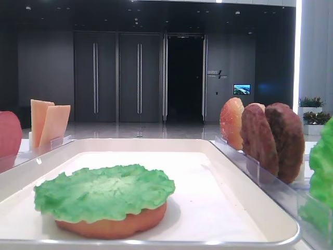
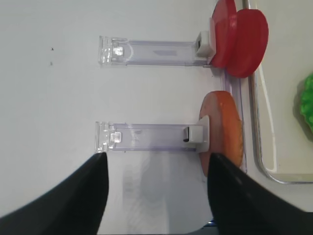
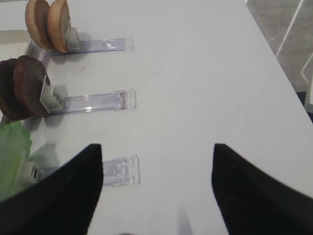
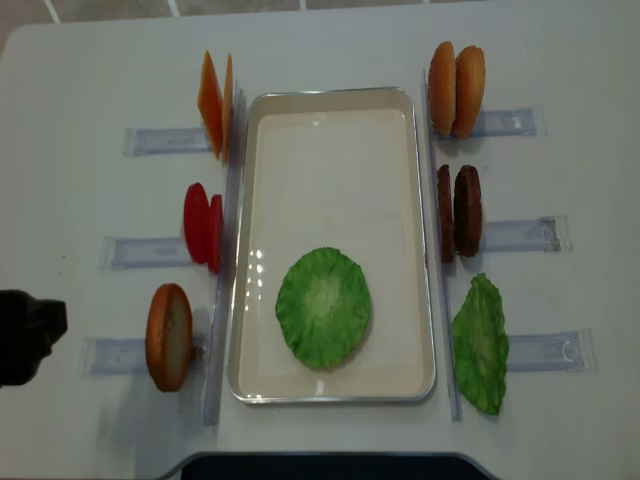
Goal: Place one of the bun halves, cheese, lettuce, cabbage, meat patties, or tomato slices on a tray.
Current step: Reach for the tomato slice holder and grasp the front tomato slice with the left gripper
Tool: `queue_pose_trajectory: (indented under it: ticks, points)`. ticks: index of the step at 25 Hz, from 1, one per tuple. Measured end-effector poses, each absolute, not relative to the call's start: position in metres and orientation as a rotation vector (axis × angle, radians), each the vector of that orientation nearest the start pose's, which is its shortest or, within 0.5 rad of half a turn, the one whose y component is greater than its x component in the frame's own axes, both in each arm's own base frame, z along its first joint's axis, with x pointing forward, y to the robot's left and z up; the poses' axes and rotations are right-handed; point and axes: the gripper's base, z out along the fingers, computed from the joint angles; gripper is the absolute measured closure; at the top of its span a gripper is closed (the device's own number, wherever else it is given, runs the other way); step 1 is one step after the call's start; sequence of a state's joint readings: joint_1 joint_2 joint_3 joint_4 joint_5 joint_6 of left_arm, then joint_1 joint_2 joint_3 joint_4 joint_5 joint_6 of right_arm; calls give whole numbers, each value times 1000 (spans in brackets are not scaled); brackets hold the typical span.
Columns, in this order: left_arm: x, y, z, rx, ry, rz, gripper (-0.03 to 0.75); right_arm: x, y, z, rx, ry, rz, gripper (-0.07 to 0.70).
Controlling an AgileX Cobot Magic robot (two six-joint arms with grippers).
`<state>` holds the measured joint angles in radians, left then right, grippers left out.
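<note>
The white tray (image 4: 330, 130) holds a green lettuce (image 4: 323, 306) leaf lying on a bun half (image 1: 112, 223). Left of the tray, cheese (image 4: 215, 105), tomato slices (image 4: 203, 227) and a bun half (image 4: 170, 337) stand upright in racks. On the right stand two bun halves (image 4: 457, 90), meat patties (image 4: 460, 212) and another lettuce leaf (image 4: 481, 343). My left gripper (image 2: 156, 156) is open and empty, just short of the left bun half (image 2: 222, 129). My right gripper (image 3: 156, 147) is open and empty over bare table, near the patties (image 3: 24, 88). No cabbage is in view.
Clear plastic racks (image 4: 150, 140) stick out sideways from both long sides of the tray. One rack end (image 3: 120, 171) lies by my right gripper's left finger. The table's right edge (image 3: 279, 54) is close to the right arm.
</note>
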<state>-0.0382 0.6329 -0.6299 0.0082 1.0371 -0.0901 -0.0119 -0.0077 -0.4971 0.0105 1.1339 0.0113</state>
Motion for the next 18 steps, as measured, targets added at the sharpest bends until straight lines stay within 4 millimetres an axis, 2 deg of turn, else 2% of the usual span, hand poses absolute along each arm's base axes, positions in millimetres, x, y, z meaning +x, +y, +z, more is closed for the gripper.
queue_pose_trajectory:
  ticks: [8, 18]
  points:
    - [139, -5, 282, -66, 2676, -30, 230, -9, 1, 271, 23, 2113, 12, 150]
    - [191, -7, 285, -67, 2757, -23, 230, -9, 1, 271, 23, 2113, 12, 150]
